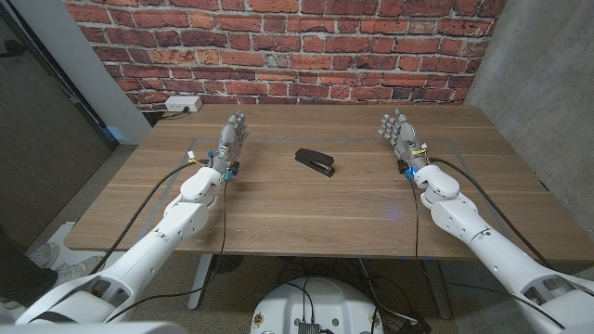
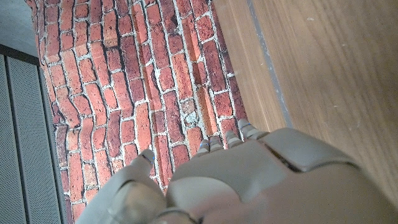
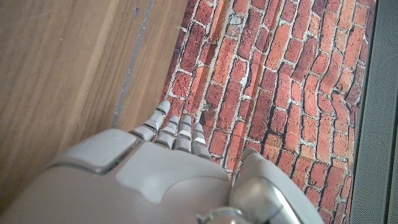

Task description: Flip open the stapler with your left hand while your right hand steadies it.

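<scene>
Lying closed on the wood-grain desk (image 1: 278, 199), the black wedge-shaped stapler (image 1: 316, 161) sits untouched between the left hand (image 1: 233, 136) at nine o'clock and the right hand (image 1: 399, 133) at three, both empty with fingers extended.

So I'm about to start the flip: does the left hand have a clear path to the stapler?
Probably yes. The left hand holds nothing, and only bare table lies between it and the closed stapler. The right hand waits on the far side.

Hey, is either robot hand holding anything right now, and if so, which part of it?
Nothing is held. The left hand and right hand are both apart from the closed stapler, which lies untouched on the table between them.
</scene>
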Available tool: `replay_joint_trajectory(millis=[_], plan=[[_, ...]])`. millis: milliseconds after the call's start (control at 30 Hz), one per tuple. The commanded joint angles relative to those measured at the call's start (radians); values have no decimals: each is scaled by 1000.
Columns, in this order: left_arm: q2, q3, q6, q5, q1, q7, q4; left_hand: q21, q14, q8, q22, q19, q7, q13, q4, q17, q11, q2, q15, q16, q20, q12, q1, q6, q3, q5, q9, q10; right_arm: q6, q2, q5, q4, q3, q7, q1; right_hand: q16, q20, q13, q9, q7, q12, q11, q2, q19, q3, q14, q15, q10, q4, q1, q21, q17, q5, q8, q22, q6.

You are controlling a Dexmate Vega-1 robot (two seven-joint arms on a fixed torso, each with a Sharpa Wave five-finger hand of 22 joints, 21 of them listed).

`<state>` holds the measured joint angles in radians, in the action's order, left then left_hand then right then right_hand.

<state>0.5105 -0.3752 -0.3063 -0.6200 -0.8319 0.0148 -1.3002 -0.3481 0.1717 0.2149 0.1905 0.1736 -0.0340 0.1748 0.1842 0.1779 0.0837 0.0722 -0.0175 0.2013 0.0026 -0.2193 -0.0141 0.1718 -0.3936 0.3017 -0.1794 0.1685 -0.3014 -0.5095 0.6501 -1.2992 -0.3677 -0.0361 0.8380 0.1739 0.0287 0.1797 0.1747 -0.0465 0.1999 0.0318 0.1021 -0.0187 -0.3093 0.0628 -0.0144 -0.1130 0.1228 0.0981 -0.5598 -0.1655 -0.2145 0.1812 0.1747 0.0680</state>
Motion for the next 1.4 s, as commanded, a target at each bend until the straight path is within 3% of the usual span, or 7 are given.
replay_joint_trajectory(millis=[33,200,333,400,467,600,1400], plan=[[26,-16,10,60,15,-28,-28,-8,28,16,-3,-1,-17,3,-22,-2,10,84,15,8,28,-14,-32,66,-12,1,-5,19,-11,-2,7,-3,4,-11,10,7,50,3,5,0,6,0,23,5,-8,12,0,-9,-3,4,5,-4,-4,6,4,8],[47,-29,23,102,28,-39,-47,-6,-4,20,-5,-13,-14,3,-40,-5,11,81,19,6,29,-15,-62,29,-27,-3,-5,-12,-14,-5,8,-7,4,-17,13,8,47,3,5,0,8,2,22,10,-8,16,1,-14,-4,5,6,-4,-4,8,4,11],[63,-39,33,137,36,-50,-65,0,-27,19,-7,-24,-13,3,-77,-7,9,82,27,-1,34,-12,-122,-1,-58,-16,-4,-40,-18,-6,9,-10,5,-19,16,8,47,3,5,-1,8,2,21,12,-9,18,1,-15,-5,6,7,-4,-4,8,4,12],[70,-42,36,152,39,-55,-73,-1,-45,17,-7,-44,-13,3,-107,-7,4,73,34,-5,59,-11,-166,-23,-75,-33,-4,-61,-20,-6,9,-11,5,-21,17,8,46,3,5,0,8,3,21,12,-9,18,1,-15,-6,7,8,-3,-4,8,4,13],[78,-46,45,169,42,-61,-85,-3,-75,13,-4,-65,-13,4,-131,-5,-13,65,62,-3,102,-9,-203,-42,-88,-55,-4,-86,-22,-7,8,-13,6,-20,19,8,46,3,6,-1,9,4,20,12,-9,18,1,-17,-7,8,9,-3,-4,8,4,14],[98,-58,57,210,56,-66,-101,-3,-90,13,-2,-79,-8,6,-152,-3,-29,62,68,-5,132,-13,-236,-67,-100,-74,-4,-120,-25,-8,9,-17,6,-22,23,8,46,3,6,0,9,2,19,14,-10,20,0,-18,-9,11,11,-3,-3,8,4,15],[190,-154,105,381,192,93,-123,9,-72,6,1,-71,-3,7,-199,-2,-29,52,72,-20,149,4,-300,-90,-120,-101,-5,-117,-47,-4,9,-17,4,-37,27,7,46,3,6,5,9,0,17,19,-13,23,0,-24,-15,16,23,-3,-1,9,4,23]])
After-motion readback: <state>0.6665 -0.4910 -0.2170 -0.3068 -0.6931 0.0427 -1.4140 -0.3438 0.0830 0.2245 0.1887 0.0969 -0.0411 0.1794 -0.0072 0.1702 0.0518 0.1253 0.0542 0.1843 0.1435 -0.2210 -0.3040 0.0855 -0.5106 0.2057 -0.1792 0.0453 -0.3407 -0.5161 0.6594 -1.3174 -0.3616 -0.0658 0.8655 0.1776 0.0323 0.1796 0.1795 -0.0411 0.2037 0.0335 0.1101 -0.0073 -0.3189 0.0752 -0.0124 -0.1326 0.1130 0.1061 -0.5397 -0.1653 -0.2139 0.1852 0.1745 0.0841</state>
